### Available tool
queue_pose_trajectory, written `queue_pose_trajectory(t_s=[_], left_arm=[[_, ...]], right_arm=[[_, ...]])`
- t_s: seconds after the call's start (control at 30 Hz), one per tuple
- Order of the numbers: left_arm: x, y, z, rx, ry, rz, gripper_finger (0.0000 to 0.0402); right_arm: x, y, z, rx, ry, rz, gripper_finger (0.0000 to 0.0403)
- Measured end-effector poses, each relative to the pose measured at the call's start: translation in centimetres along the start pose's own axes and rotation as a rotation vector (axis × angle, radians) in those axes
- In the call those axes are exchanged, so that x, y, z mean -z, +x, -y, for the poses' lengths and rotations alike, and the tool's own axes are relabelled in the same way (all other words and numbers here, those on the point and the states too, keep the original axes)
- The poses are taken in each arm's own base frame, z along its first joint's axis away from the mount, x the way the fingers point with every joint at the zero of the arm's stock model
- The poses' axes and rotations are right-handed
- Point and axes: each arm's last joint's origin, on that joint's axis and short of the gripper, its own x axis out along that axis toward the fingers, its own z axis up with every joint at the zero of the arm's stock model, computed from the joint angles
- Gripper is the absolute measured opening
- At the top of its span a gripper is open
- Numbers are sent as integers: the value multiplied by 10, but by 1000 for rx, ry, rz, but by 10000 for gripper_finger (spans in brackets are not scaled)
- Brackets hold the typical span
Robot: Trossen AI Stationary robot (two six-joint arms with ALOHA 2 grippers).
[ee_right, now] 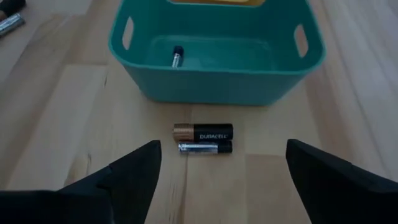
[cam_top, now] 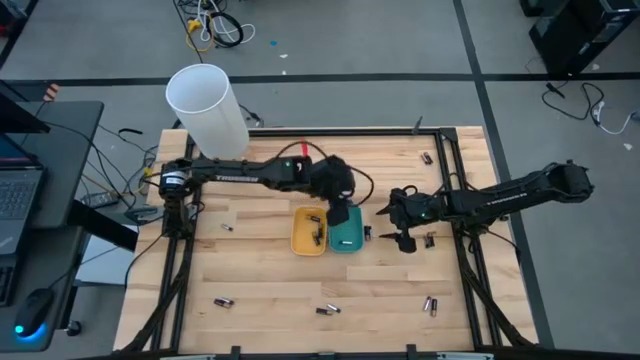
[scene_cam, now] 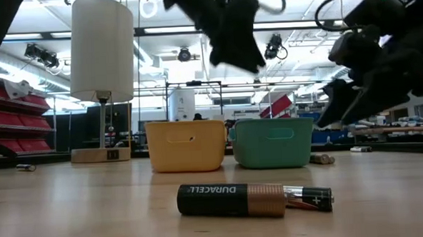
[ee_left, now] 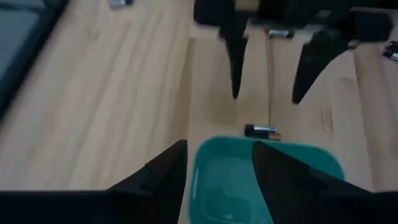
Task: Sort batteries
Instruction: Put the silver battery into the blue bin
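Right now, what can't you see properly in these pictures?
- High view: the teal tray is partly hidden by the left gripper above it.
- Low view: both trays' insides are hidden by their walls, like the yellow tray.
- High view: loose batteries near the table's edge are too small to tell their type.

Place: a robotics lab or workshop.
Floor: grey, with loose cables [cam_top: 212, 25] at the top of the high view.
Desk: laptop [cam_top: 18, 195] at the left edge.
Background: red shelving [scene_cam: 14, 113] at the left of the low view, ceiling strip lights [scene_cam: 193, 28] across the top.
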Motion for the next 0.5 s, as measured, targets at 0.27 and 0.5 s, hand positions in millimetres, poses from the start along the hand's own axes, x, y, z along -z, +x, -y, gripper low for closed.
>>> queue_pose_trajectory(t_s=[0.27, 0.5], left_arm=[[-50, -53, -10, -32, 17, 173, 194], [-68, -93, -22, -51, -9, 276, 193]], right_arm=[[22, 20, 0, 21, 65, -19, 349], [28, 40, 0, 23, 50, -33, 350]])
